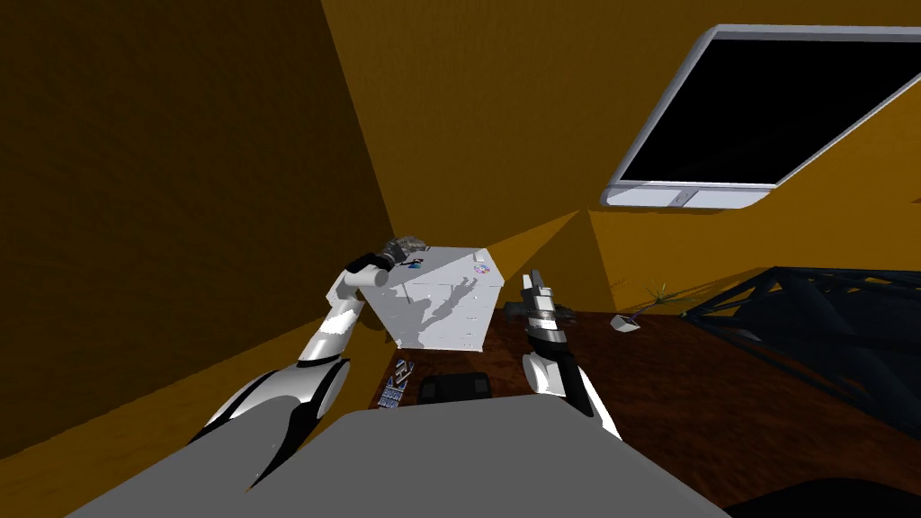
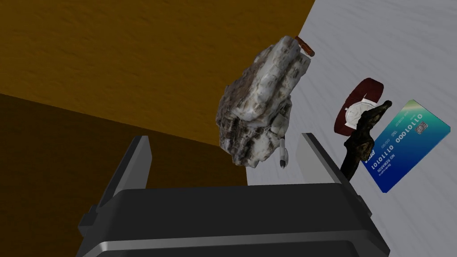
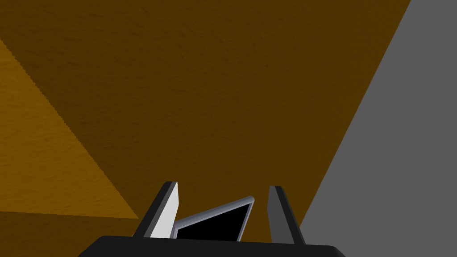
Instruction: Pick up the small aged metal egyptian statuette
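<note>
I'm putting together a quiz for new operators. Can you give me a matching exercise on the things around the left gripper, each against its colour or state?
Things:
1. card
2. watch strap
3. rock
4. left gripper

Colour or state:
A. mottled grey and white
B. open, nothing between its fingers
C. blue and green
D. dark red

Pairs: 1-C, 2-D, 3-A, 4-B

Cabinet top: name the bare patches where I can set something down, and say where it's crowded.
Crowded: the corner by the left end effector, where the rough grey-white rock, pen, watch, dark figurine and blue card cluster. Bare: the white cabinet top from that cluster across to the disc by the opposite edge.
</note>
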{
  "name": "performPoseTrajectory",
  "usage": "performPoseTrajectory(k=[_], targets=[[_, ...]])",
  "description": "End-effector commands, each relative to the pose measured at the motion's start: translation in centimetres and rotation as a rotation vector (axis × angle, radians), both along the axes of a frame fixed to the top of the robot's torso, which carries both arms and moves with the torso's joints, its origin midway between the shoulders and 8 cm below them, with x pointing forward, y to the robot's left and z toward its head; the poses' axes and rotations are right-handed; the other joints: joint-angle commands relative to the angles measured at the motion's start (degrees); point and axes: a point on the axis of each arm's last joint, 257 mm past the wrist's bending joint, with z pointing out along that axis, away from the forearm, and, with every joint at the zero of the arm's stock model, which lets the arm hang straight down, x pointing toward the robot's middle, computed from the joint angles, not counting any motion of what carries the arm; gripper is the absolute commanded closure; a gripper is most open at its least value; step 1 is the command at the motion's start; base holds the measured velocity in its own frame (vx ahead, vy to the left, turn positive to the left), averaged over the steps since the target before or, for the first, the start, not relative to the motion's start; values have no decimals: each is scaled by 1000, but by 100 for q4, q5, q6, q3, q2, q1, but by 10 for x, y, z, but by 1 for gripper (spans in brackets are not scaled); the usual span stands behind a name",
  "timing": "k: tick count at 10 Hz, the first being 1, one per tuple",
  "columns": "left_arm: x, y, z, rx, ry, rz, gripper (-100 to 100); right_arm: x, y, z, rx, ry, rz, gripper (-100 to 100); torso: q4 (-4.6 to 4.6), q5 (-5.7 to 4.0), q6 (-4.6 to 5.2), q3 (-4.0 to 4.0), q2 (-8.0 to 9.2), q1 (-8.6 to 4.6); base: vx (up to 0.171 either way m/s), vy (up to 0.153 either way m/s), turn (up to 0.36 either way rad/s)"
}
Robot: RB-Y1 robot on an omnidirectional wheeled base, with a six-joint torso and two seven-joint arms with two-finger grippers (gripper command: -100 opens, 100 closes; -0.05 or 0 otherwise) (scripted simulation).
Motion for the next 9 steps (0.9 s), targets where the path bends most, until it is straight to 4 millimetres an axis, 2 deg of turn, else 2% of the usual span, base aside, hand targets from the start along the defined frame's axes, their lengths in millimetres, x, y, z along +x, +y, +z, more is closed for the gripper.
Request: performPoseTrajectory(k=[1,3,4,6,7,9], targets=[[10,6,0,-16,47,3,-100,0,0,0,0,0,0,0,0,0,0,0,0,0,-7,-6,-144],[12,6,-7,-15,83,3,-100,0,0,0,0,0,0,0,0,0,0,0,0,-1,-5,-1,-25],[21,13,-2,-32,115,9,-100,0,0,0,0,0,0,0,0,0,-1,0,0,1,-3,-5,-136],[21,13,-12,-31,159,10,-100,0,0,0,0,0,0,0,0,0,0,-1,-1,0,-2,1,-36],[28,20,-5,-46,189,16,-100,0,0,0,0,0,0,0,-1,1,-1,-1,-1,1,0,-2,-141],[27,22,-17,-46,237,21,-100,0,0,0,0,0,0,0,-1,1,0,-2,-3,1,1,3,-34]])
